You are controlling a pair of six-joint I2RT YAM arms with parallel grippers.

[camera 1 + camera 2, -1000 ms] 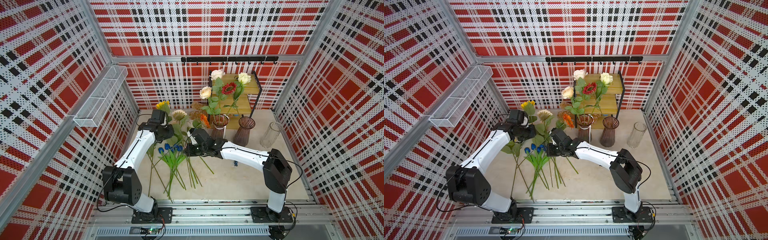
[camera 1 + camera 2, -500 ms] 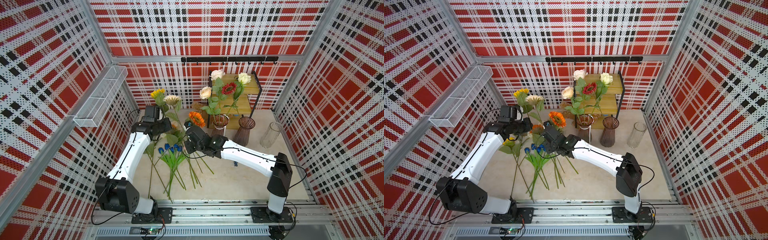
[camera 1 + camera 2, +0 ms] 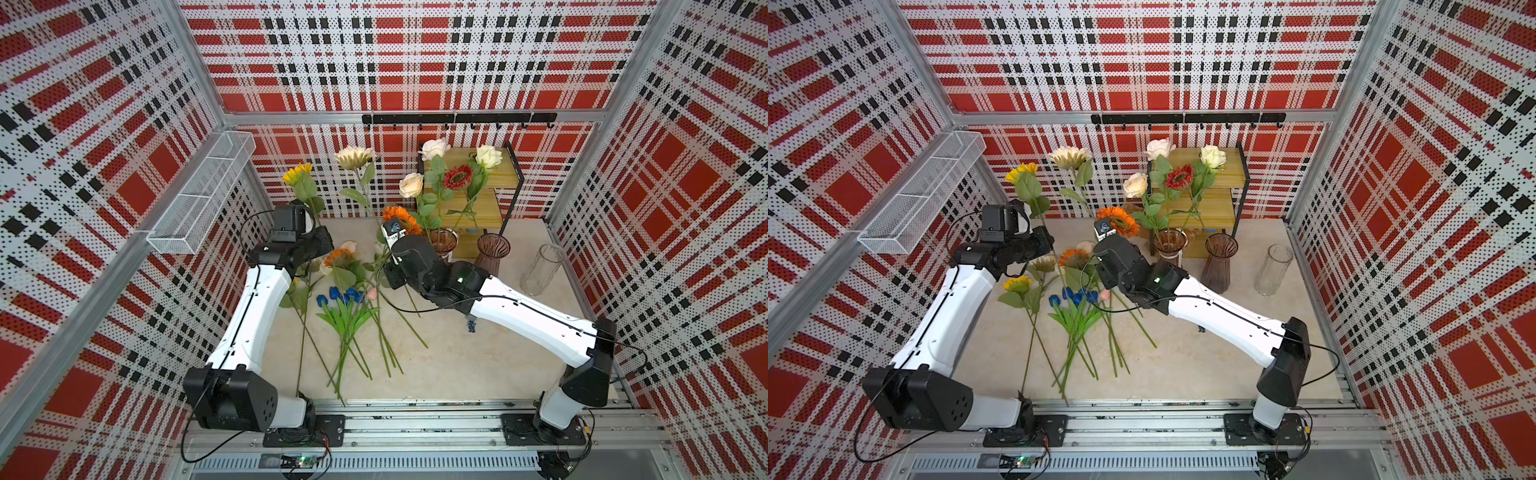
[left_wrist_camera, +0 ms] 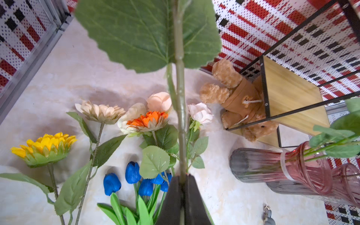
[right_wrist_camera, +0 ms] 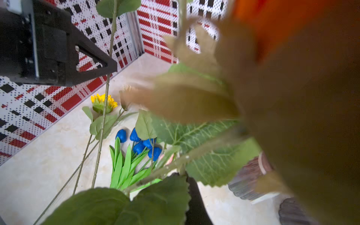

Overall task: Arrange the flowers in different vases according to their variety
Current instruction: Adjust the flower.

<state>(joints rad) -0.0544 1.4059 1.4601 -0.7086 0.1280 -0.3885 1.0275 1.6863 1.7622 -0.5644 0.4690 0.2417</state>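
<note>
Raised since earlier: your left claw, clamped on a yellow sunflower stem; right claw pinching an orange sunflower; cream roses fill one ribbed purple glass vase; blue tulips remain on desk.

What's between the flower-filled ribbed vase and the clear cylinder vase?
The empty ribbed vase stands upright there, apart from both the filled ribbed vase and the clear cylinder vase. This shows in both top views.

The vase is ribbed, glossy smoky glass; the cylinder clear smooth glass. Wooden shelf, black metal frame. Plush bear. White wire-mesh basket. Matt tabletop.
</note>
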